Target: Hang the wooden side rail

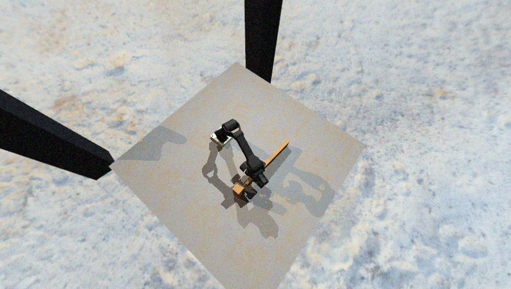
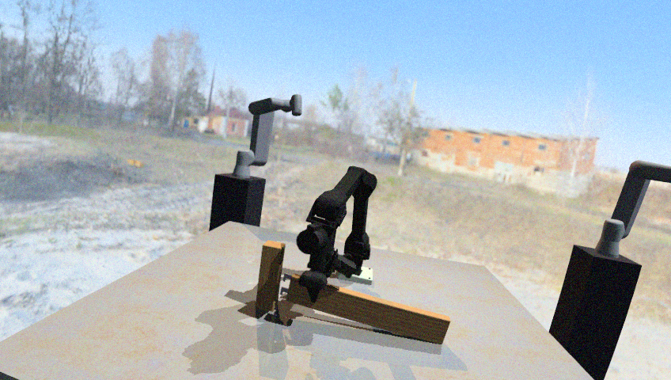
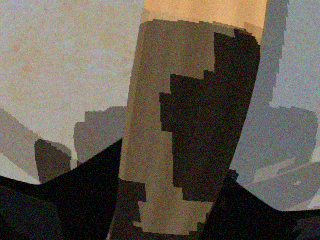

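Observation:
The wooden headboard post (image 1: 237, 189) (image 2: 269, 279) stands upright on the table. The wooden side rail (image 1: 278, 153) (image 2: 390, 313) (image 3: 147, 100) slopes, its hook end raised beside the post and its far end down at the table top. My gripper (image 1: 253, 175) (image 2: 314, 291) (image 3: 157, 150) is shut on the rail near the hook end. In the exterior view the upper steel hook (image 2: 285, 277) and the lower steel hook (image 2: 283, 291) stick out in the narrow gap between rail end and post. The slot and pins are hidden, so whether the hooks touch the pins cannot be told.
The arm's pale base plate (image 1: 216, 138) (image 2: 365, 275) is on the table (image 1: 172, 142) (image 2: 141, 301) behind the rail. Black pedestals (image 1: 263, 35) (image 2: 237, 199) with grey arms stand beyond the table's edges. Shadows of the arm fall around the post.

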`<state>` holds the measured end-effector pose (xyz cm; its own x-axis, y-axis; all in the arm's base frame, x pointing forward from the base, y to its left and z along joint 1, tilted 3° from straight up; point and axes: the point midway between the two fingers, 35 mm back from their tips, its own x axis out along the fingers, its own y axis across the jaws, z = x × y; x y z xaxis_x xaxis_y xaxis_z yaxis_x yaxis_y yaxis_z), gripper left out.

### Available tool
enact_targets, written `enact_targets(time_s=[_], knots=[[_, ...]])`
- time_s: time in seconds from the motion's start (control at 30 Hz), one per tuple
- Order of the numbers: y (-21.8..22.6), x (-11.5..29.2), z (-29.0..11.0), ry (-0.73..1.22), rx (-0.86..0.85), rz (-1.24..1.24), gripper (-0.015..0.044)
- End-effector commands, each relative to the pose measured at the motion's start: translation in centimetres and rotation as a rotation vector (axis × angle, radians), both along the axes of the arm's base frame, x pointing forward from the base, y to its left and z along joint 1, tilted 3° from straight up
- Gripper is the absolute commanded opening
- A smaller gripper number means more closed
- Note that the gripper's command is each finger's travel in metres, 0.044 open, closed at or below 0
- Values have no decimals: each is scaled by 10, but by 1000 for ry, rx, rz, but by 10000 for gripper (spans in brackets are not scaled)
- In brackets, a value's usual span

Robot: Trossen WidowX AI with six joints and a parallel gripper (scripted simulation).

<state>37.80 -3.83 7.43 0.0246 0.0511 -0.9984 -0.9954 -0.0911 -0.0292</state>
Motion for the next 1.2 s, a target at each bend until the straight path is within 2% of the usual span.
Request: enact_targets(time_s=[0.0,1.17], knots=[[-2,1,3,-12,-3,-1,0],[-5,2,5,-12,-3,-1,0]])
